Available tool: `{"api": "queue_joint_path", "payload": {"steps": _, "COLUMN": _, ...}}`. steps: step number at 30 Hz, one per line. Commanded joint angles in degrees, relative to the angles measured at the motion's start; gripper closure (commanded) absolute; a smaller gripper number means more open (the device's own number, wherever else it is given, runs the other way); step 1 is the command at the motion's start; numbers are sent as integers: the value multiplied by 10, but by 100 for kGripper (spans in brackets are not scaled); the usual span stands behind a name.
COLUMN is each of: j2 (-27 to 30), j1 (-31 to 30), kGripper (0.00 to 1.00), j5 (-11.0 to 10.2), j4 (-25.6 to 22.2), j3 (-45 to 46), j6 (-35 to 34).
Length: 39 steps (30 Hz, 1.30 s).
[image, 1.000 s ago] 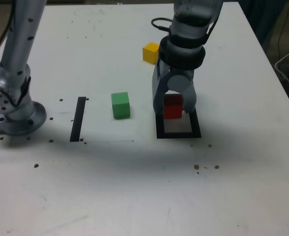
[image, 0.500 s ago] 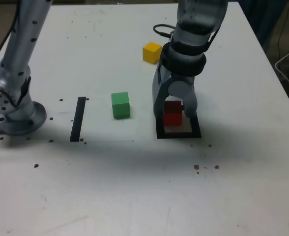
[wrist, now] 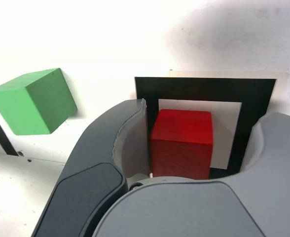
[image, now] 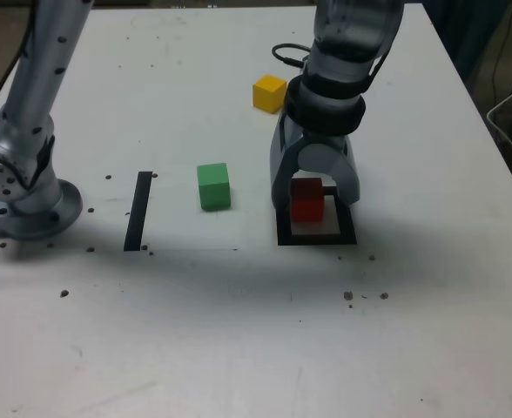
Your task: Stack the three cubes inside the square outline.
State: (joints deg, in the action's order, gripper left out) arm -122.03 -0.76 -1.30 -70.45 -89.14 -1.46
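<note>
So we've got the small solid red cube (image: 306,199) sitting in the thick black tape square outline with the white centre (image: 316,238), right of centre in the exterior view, toward the back edge of the white patch. The grey two-fingered gripper (image: 315,190) hangs straight over it with its jaws spread. In the wrist view there's a clear gap between the cube (wrist: 182,141) and the far jaw, while the near jaw sits just beside it or maybe grazing it; we can't quite tell. It doesn't look pinched to us.

The small solid green cube (image: 213,186) sits on the white tabletop (image: 239,331) near the middle of the exterior frame, between the outline and a straight black tape strip (image: 138,210). The small solid yellow cube (image: 269,92) is up toward the top, just behind the arm.

Handling-wise, we'd guess these blocks are light, rigid and smooth-faced, so not fragile but easy to nudge or skid. We'd take the next one on two opposite flat faces, jaws square to it, around mid-height. A corner grip would probably twist it and spoil the stack.
</note>
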Motion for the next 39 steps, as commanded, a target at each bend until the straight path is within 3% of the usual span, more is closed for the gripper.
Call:
{"api": "queue_joint_path", "payload": {"steps": 1, "j2": 13, "j1": -1, "kGripper": 1, "j5": 1, "j4": -8, "j3": 2, "j6": 1}}
{"api": "queue_joint_path", "payload": {"steps": 10, "j2": 87, "j1": 11, "kGripper": 1, "j5": -3, "j4": -43, "j3": 20, "j6": 22}}
{"api": "queue_joint_path", "payload": {"steps": 17, "j2": 116, "j1": 79, "kGripper": 1, "j5": -7, "j4": -55, "j3": 15, "j6": 153}}
{"api": "queue_joint_path", "payload": {"steps": 28, "j2": 111, "j1": 223, "kGripper": 1, "j5": -80, "j4": -52, "j3": 1, "j6": 351}}
{"api": "queue_joint_path", "payload": {"steps": 39, "j2": 66, "j1": 338, "kGripper": 1, "j5": -102, "j4": -19, "j3": -30, "j6": 463}}
